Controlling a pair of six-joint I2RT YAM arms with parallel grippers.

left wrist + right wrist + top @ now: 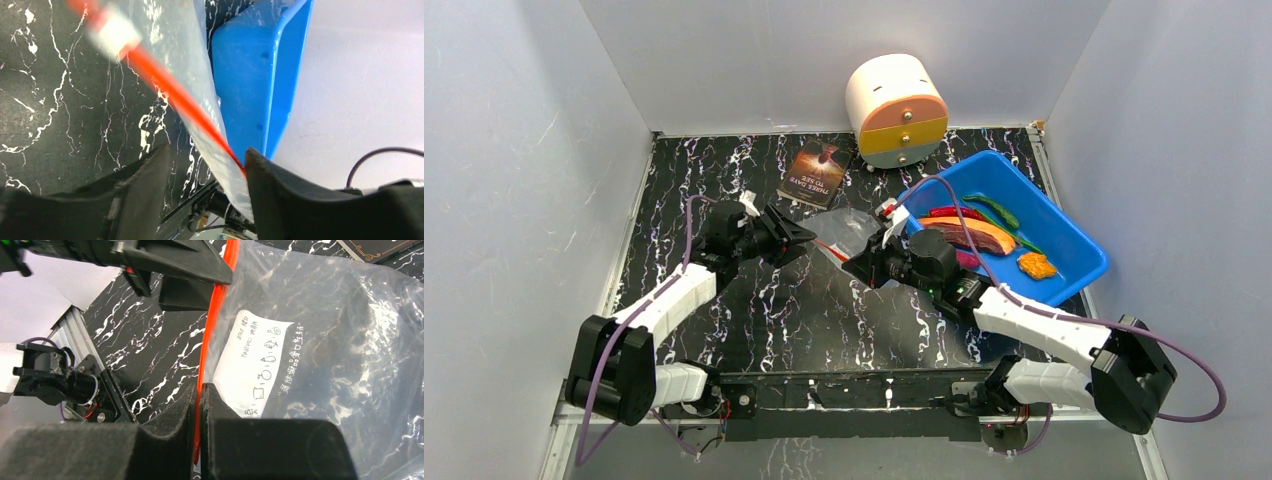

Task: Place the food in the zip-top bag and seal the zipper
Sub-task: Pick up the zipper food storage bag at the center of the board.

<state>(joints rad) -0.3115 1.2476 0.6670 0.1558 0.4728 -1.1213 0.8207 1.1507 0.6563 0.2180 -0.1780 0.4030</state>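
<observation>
The clear zip-top bag [842, 232] hangs between my two grippers, left of the blue bin. My right gripper [201, 390] is shut on its red-orange zipper [216, 315]; in the top view it [862, 266] sits at the bag's near corner. My left gripper [205, 167] is open, and the zipper [170, 92] runs between its jaws against the right finger [280, 195]. In the top view it [799, 235] is at the bag's left edge. The food lies in the bin: orange-brown slice [969, 235], red chili [954, 212], green stick [994, 210], orange bit [1036, 265], magenta piece [969, 260]. No white lump shows.
The blue bin [1064, 235] stands at the right, close behind the right arm. A dark paperback book [816, 170] lies behind the bag. A round cream drawer unit [896, 110] stands at the back wall. Grey walls close in three sides.
</observation>
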